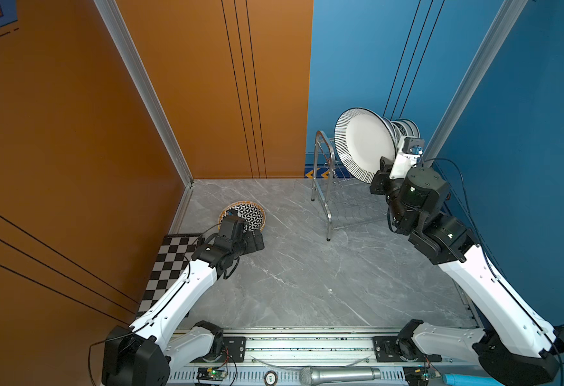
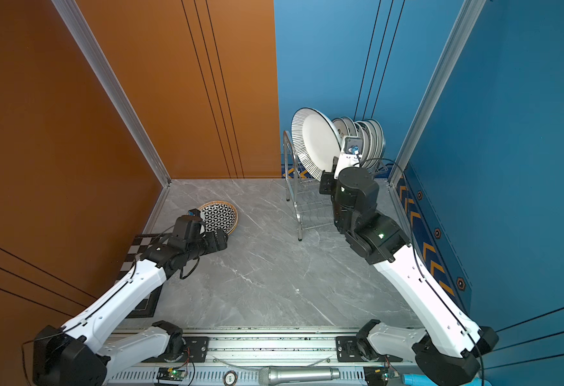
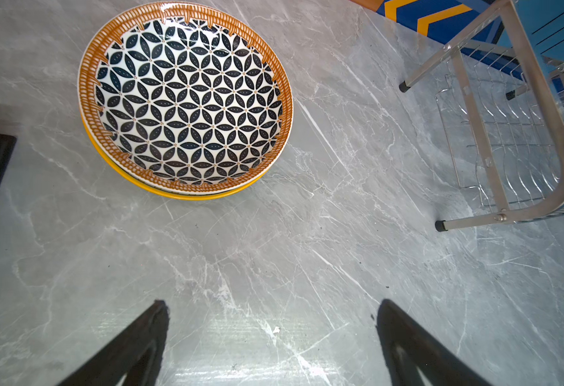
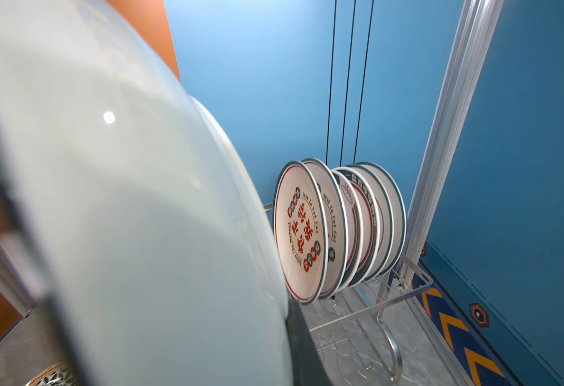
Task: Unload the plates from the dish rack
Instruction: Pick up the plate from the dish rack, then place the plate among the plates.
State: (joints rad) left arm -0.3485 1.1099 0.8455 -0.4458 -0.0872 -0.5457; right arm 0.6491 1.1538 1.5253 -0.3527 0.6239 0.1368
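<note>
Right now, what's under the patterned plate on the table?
A yellow-rimmed plate lies under the patterned plate; only its edge shows. Its face, and anything beneath it, is covered.

Left gripper (image 3: 272,302) spread low; right gripper (image 1: 383,166) raised, clamping plate (image 1: 364,143)

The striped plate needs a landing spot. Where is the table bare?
Bare: the marble table between the patterned plate stack and the dish rack, forward to the front rail. Crowded: the rack's right end, packed with upright plates.
</note>
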